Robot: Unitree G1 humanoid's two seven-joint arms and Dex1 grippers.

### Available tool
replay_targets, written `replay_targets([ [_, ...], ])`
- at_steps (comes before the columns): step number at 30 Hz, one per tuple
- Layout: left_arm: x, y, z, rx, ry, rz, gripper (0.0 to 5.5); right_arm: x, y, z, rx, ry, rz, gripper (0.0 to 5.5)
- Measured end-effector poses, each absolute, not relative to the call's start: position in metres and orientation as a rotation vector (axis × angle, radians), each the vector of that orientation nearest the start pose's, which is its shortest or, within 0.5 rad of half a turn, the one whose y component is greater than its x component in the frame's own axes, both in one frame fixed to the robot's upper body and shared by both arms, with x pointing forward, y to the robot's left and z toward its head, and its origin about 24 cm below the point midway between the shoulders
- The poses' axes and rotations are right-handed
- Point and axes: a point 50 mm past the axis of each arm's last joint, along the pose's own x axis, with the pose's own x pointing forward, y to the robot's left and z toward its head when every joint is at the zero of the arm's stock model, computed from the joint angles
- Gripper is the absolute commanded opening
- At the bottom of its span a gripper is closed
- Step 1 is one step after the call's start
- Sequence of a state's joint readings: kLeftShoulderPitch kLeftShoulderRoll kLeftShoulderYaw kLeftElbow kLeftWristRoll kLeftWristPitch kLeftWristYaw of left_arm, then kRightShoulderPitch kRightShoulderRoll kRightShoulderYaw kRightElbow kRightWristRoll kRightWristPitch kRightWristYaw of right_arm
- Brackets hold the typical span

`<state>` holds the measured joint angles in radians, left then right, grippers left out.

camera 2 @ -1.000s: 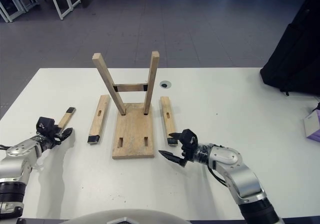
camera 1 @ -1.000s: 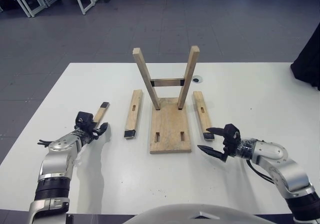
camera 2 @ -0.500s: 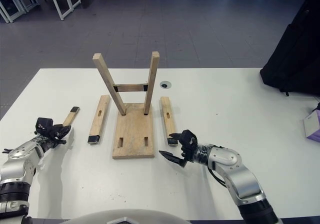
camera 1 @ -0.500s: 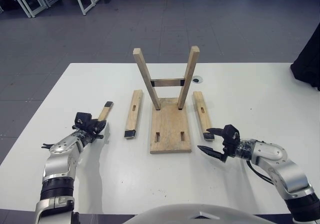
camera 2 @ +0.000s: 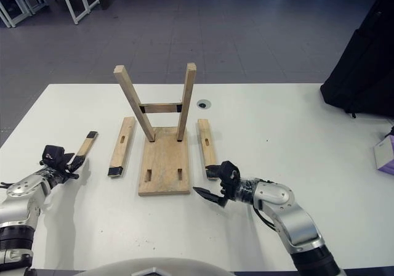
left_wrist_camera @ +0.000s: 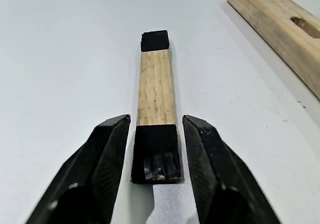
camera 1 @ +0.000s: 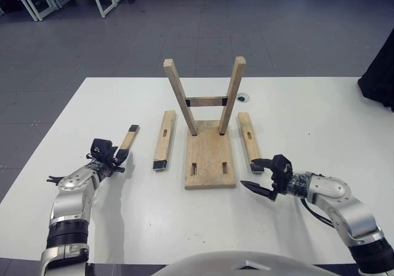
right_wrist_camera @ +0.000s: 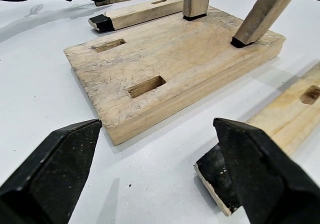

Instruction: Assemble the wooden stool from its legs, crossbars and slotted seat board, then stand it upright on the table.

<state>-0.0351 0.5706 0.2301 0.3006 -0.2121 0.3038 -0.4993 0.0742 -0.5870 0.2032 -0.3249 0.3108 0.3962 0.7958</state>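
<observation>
On the white bench [camera 1: 308,116], the seat board [camera 1: 210,159] lies flat with two upright legs [camera 1: 179,97] slotted into its far end, joined by a crossbar [camera 1: 206,101]. A loose leg [camera 1: 164,138] lies on each side of it. The left end effector [left_wrist_camera: 156,129] sits open astride the near end of a short crossbar [left_wrist_camera: 156,84], apparently not gripping it. The right end effector [camera 1: 248,172], wide open and empty, hovers near the board's front right corner.

- The table [camera 1: 308,109] is overlooked from the head by both eye views, toward 12 o'clock.
- The crossbar [left_wrist_camera: 156,84] and seat board [right_wrist_camera: 165,59] are framed closely from the left and right wrists.
</observation>
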Motion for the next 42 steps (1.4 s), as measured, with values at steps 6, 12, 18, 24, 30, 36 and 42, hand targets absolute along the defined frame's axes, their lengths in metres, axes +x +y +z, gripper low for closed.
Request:
replay_targets([
  [6,0.235,0.313,0.02,0.149,0.535,-0.126,1.95,0.203,-0.153,0.058,-0.176,0.358,1.064,4.12],
  [12,0.235,0.315,0.019,0.133,0.569,-0.113,1.95,0.203,-0.153,0.059,-0.178,0.353,1.063,4.12],
  [18,0.234,0.313,0.02,0.112,0.541,-0.121,1.3,0.202,-0.152,0.06,-0.178,0.349,1.065,4.12],
  [24,0.234,0.312,0.019,0.107,0.508,-0.11,1.3,0.204,-0.152,0.062,-0.176,0.341,1.06,4.12],
  [30,0.241,0.326,0.057,0.209,0.215,0.132,1.3,0.217,-0.153,0.081,-0.027,0.267,0.987,4.12],
  [36,0.249,0.26,0.143,0.46,-0.288,-0.089,1.3,0.237,-0.135,0.137,0.473,0.074,0.883,4.12],
  [42,0.24,0.195,0.144,0.509,-0.338,-0.522,1.3,0.238,-0.109,0.166,0.953,0.011,0.921,4.12],
])
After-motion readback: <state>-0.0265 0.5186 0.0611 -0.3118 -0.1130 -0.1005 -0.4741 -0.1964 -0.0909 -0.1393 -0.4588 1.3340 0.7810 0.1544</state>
